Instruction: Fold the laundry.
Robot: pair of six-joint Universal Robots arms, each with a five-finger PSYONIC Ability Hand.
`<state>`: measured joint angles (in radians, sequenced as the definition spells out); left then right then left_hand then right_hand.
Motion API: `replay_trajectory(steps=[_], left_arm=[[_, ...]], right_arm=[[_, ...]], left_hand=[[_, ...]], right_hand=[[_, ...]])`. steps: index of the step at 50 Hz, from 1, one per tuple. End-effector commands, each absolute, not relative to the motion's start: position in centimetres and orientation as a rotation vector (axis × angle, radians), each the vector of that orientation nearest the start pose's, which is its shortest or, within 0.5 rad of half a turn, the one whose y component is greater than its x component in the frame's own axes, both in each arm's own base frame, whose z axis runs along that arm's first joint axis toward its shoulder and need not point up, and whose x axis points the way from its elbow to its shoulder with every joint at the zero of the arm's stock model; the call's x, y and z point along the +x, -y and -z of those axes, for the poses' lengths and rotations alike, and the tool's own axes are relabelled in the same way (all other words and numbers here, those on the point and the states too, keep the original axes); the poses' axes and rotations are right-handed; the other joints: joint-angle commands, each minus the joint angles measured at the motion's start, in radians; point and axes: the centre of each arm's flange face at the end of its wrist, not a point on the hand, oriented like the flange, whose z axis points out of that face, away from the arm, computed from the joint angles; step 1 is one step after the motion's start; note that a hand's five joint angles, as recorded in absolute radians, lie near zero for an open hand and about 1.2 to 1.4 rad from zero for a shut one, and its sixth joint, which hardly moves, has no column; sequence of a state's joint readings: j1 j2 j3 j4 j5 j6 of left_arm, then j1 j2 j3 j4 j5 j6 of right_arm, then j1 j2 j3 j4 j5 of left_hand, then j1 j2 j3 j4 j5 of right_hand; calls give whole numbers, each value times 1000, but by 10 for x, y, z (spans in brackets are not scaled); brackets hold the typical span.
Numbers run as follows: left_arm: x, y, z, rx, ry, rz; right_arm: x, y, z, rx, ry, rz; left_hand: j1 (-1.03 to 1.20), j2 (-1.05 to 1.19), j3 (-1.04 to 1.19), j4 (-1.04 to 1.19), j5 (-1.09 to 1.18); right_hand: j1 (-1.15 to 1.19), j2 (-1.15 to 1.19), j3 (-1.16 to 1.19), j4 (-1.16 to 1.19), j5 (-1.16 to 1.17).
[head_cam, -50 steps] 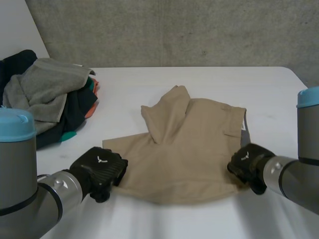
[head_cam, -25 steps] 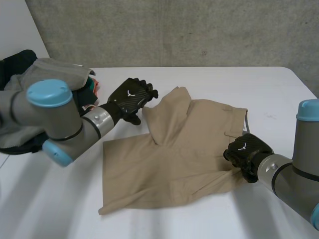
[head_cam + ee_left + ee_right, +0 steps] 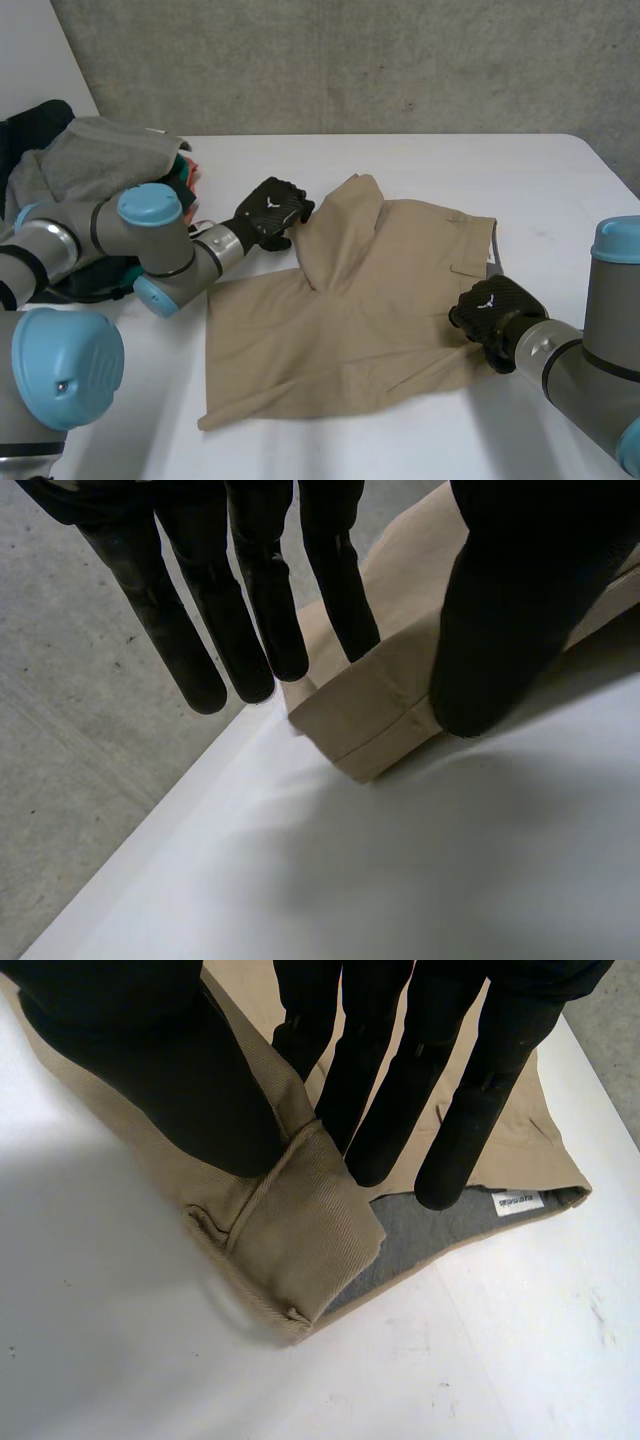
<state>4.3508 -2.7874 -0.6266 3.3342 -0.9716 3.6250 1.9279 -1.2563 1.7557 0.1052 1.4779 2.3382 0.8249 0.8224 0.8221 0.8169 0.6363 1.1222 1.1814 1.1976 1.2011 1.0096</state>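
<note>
Tan shorts [image 3: 350, 310] lie spread on the white table [image 3: 450, 170], one leg folded back over the middle. My left hand [image 3: 268, 210] is at the far left hem of that folded leg. In the left wrist view its thumb [image 3: 500, 610] presses the front of the hem [image 3: 370, 720] and its straight fingers [image 3: 265, 630] stand behind it, pinching it. My right hand [image 3: 490, 308] is at the shorts' right edge. There its thumb [image 3: 150, 1070] and fingers [image 3: 375, 1090] pinch a rolled fold of the cloth [image 3: 300, 1230].
A pile of grey, dark and orange laundry [image 3: 90, 190] sits at the table's far left. A grey lining with a white label [image 3: 517, 1201] shows at the shorts' waist. The table's far edge [image 3: 190, 780] runs just beyond my left hand.
My left hand has left the near left corner of the shorts and swung across to the far hem of the folded leg. The near left edge now lies flat. The right hand keeps its grip.
</note>
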Motion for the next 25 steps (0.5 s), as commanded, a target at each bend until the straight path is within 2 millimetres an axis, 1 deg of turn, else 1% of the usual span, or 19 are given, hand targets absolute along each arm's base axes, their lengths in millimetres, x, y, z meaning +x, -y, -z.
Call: replay_trajectory(steps=[1,2,4,8,9,12,13,15,16,17,19,21,25], left_arm=[[-355,408,-87,1655,-1959,2370],[-355,409,-87,1646,-1958,2369],[-354,410,-87,1631,-1958,2364],[-348,417,-91,1491,-1972,2323],[-344,419,-94,1410,-1980,2289],[-340,418,-105,1333,-1984,2243],[-333,415,-114,1292,-1992,2194],[-325,412,-119,1267,-1996,2153],[-323,409,-123,1265,-1996,2136],[-320,401,-132,1275,-1987,2115],[-319,394,-137,1280,-1988,2096],[-318,383,-137,1294,-2015,2069],[-318,374,-129,1274,-2059,2001]], right_arm=[[232,220,-158,-1647,-2384,1501],[232,220,-157,-1643,-2386,1499],[232,219,-156,-1622,-2393,1492],[232,220,-157,-1575,-2402,1494],[232,220,-157,-1571,-2401,1493],[233,220,-158,-1570,-2395,1499],[234,220,-158,-1569,-2393,1500],[234,220,-159,-1568,-2391,1507],[234,220,-159,-1567,-2390,1510],[234,221,-159,-1567,-2388,1514],[235,222,-159,-1553,-2387,1529],[235,223,-160,-1540,-2386,1539],[236,225,-160,-1506,-2386,1558]], left_hand=[[526,528,529,534,540],[571,573,574,579,585],[571,574,574,579,585],[571,574,574,579,585],[571,574,574,579,585],[571,574,574,579,585],[571,574,574,579,585],[571,574,574,579,585],[571,574,574,579,585],[571,574,574,579,585],[571,574,574,579,585],[571,574,574,579,585],[571,574,574,579,585]], right_hand=[[274,215,199,195,212],[274,215,199,195,212],[274,215,199,195,212],[274,215,199,195,212],[274,215,199,195,212],[274,215,199,195,212],[274,215,199,195,212],[274,215,199,195,212],[274,215,199,195,212],[274,215,199,195,212],[274,215,199,195,212],[274,215,199,195,212],[274,215,199,195,212]])
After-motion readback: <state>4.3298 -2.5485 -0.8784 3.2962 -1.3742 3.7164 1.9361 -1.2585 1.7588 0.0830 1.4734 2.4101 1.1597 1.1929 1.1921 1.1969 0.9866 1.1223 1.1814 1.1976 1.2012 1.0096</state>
